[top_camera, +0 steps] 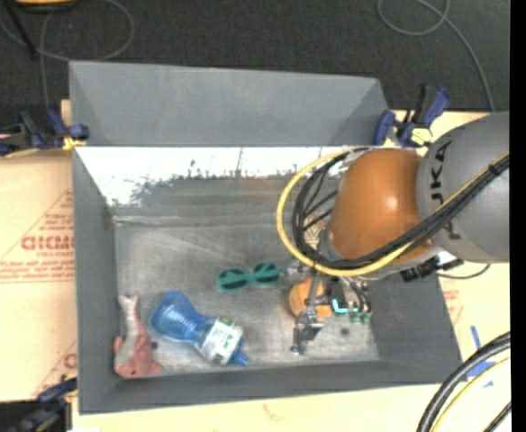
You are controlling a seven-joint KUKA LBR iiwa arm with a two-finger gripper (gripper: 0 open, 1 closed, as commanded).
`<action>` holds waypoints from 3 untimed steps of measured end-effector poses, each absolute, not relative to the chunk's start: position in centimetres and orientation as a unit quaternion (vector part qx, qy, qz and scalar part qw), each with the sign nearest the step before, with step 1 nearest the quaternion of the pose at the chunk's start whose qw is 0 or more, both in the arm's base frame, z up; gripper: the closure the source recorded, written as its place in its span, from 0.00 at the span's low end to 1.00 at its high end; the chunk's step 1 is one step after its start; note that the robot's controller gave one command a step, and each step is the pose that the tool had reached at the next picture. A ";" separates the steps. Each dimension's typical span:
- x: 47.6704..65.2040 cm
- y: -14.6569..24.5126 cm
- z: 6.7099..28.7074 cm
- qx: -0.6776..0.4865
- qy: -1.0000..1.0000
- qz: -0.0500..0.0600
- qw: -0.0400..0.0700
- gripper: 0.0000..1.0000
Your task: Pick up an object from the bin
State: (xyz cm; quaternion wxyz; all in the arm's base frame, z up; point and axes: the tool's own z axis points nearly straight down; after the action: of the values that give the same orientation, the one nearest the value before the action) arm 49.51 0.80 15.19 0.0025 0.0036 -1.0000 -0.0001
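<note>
My gripper (308,324) hangs low over the right part of the bin floor, below the orange wrist cover. Right beside it, on its upper left, lies a small orange thing (296,297), partly hidden by the gripper. A green piece with two loops (250,277) lies flat on the floor just left of that. Nothing can be seen held by the gripper.
A blue plastic bottle with a white label (194,328) lies on its side at the front left. A pink and red toy (133,347) rests in the front left corner. The arm and its cables cover the bin's right side.
</note>
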 end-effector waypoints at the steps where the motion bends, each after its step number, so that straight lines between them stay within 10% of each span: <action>1: 49.7 0.8 15.6 0.004 -1.000 0.000 -0.001 0.00; 2: 53.6 -10.9 9.2 0.074 -0.997 -0.011 0.007 1.00; 3: 53.6 -11.0 9.2 0.073 -0.997 -0.011 0.006 1.00</action>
State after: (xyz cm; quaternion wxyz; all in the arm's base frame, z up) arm 53.61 -10.96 9.19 0.0058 0.0733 -0.9972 -0.0109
